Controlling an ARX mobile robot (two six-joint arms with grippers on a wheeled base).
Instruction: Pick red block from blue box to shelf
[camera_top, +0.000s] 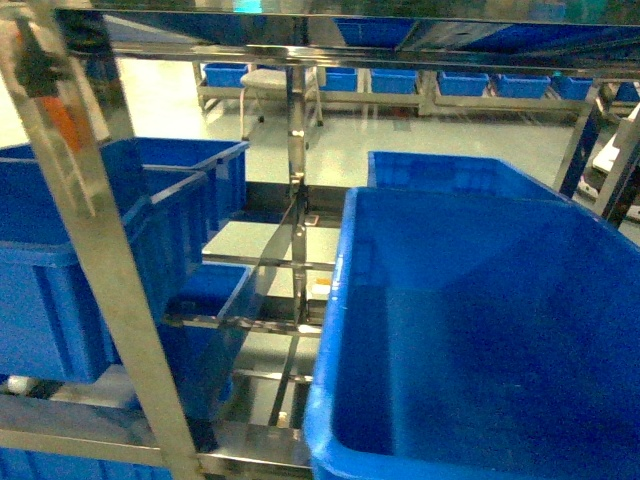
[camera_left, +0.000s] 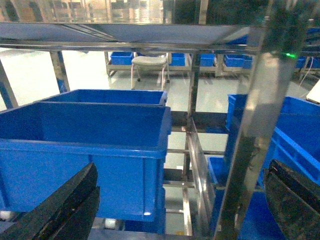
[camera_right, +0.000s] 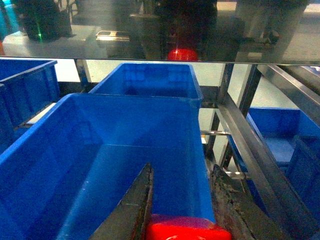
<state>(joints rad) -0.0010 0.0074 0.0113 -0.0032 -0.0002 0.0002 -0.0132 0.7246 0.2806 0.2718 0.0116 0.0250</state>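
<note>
Shiny stainless-steel shelf (camera_top: 298, 200) posts and rails fill the room ahead, blue ribbed crates (camera_top: 480, 330) sitting on its tiers. The small glossy red plastic block (camera_right: 187, 229) is pinched between the fingers of the right claw (camera_right: 185, 210), held above the big crate on the shelf. Carrying looks under way; next comes lowering it onto a shelf tier and letting go. The left claw (camera_left: 175, 210) gapes wide, holding nothing.

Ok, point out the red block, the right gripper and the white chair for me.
red block (camera_right: 187, 227): right wrist view, on its glossy top face between the fingers.
right gripper (camera_right: 186, 200): right wrist view, midway between the two dark fingertips.
white chair (camera_left: 149, 61): left wrist view, on its seat, behind the shelf.
</note>
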